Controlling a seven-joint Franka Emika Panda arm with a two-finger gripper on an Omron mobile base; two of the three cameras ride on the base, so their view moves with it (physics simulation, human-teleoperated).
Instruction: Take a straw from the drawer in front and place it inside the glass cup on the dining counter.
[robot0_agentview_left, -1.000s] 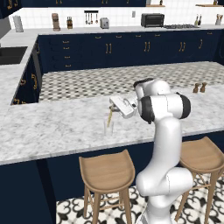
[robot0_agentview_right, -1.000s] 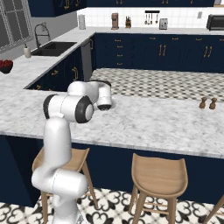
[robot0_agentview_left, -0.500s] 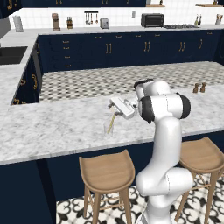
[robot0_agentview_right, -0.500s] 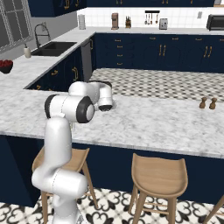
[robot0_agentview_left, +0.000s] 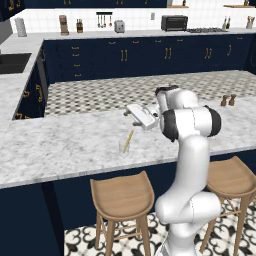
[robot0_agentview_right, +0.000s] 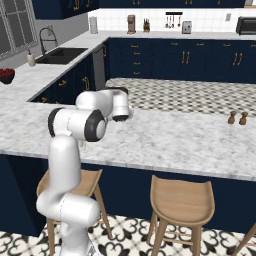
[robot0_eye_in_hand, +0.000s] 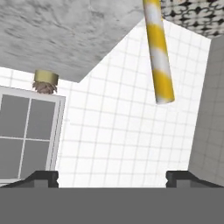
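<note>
Smooth, glossy, grey-veined white marble on the table (robot0_agentview_left: 60, 150), a long slab overhanging a plain navy-blue base. Near its front edge, left of the arm: glass cup (robot0_agentview_left: 123, 146), small, clear, barely discernible in outline. In it: straw (robot0_agentview_left: 128, 140), thin, straight, pale yellow-tan, leaning with upper end tilted right, projecting well above the rim. In the hand view, same straw (robot0_eye_in_hand: 158, 52) seen close, a round tube with yellow and white spiral bands, free end blunt and apart from both fingertips.

Just right of and above the straw's top: gripper (robot0_agentview_left: 128, 112), pointing left off the white hand block. Fingertips (robot0_eye_in_hand: 41, 177) set far apart at the lower corners of the hand view, nothing between them: jaws wide, holding nothing. No contact with straw or cup visible.

Further right on the table, well apart from the cup: two small brown shakers (robot0_agentview_left: 227, 100), turned and rounded. Below the overhang: wooden stools (robot0_agentview_left: 122, 196) with curved saddle seats and slim legs, on a black-and-white patterned tile floor (robot0_agentview_left: 125, 92).

Room: navy cabinets with brass handles (robot0_agentview_left: 122, 55) along the back run, white square-tiled wall above, toaster oven (robot0_agentview_left: 174, 22), toaster (robot0_agentview_left: 119, 26) and hanging utensils (robot0_agentview_left: 102, 19) on the far worktop. From the right base view, sink with arched tap (robot0_agentview_right: 47, 37) on the left worktop, black bowl (robot0_agentview_right: 5, 75) of red fruit near the window.
</note>
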